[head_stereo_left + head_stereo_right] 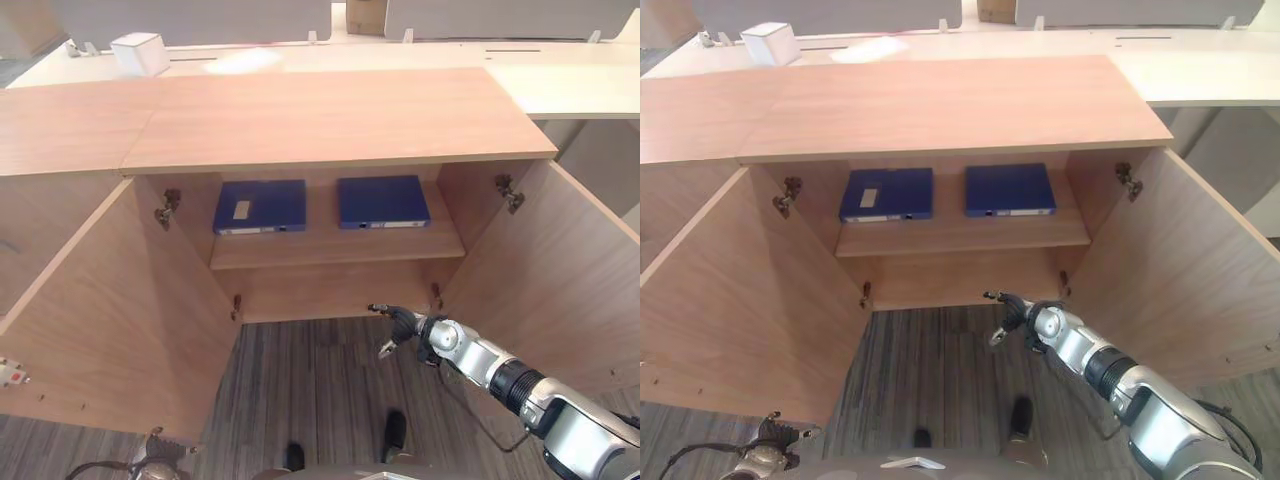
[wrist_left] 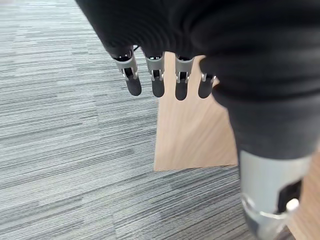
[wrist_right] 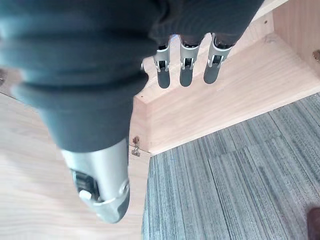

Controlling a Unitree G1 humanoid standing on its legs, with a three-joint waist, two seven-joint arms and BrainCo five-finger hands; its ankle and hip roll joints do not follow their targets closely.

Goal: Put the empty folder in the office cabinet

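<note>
Cabinet (image 1: pixel 330 120) fills the middle of the head views, both doors swung wide: left door (image 1: pixel 110 320) at frame left, right door (image 1: pixel 560 280) at frame right. Inside, one shelf (image 1: pixel 335 248) across the upper centre.

Two blue folders lie flat on that shelf, side by side with a gap between them: left folder (image 1: pixel 260 207) with a pale label on its cover, right folder (image 1: pixel 382 201) plain. Can't tell which of the two is the empty one. Neither is touched by a hand.

Right hand (image 1: pixel 405 325) sits lower centre-right, in front of the cabinet opening below the shelf, over the grey striped carpet (image 1: pixel 320 380). Fingers (image 3: pixel 182 67) straight and relaxed in its wrist view, thumb apart, holding nothing.

Left hand (image 1: pixel 775 440) is low at bottom left, near the lower edge of the left door. In its wrist view the fingers (image 2: pixel 157 82) hang straight in a row over carpet and the wooden door panel (image 2: pixel 192 130); nothing in its grasp.

Behind the cabinet, top of frame: a pale desk surface (image 1: pixel 560 85) with a small white box (image 1: pixel 140 52) at upper left.
</note>
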